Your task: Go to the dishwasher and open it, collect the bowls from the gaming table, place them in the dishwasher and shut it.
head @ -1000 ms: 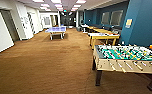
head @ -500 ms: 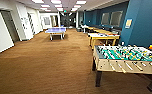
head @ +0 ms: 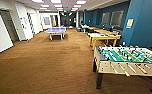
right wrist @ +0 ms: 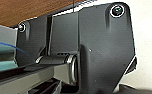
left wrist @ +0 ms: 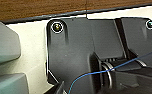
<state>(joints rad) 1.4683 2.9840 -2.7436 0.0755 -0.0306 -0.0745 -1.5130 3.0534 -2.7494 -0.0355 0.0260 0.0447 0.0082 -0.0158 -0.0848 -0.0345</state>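
We face long room, brown carpet [head: 54,65] throughout. Blue wall [head: 144,22] along right, white walls [head: 2,32] along left. Table-football table [head: 127,60] nearest us, right foreground, green field, rods. Beyond it gaming table [head: 103,37], white top, yellow edge, against blue wall; bowls too small to make out. Table-tennis table [head: 55,31] farther off, mid-room. Both grippers: we cannot tell whether fingers apart or together.
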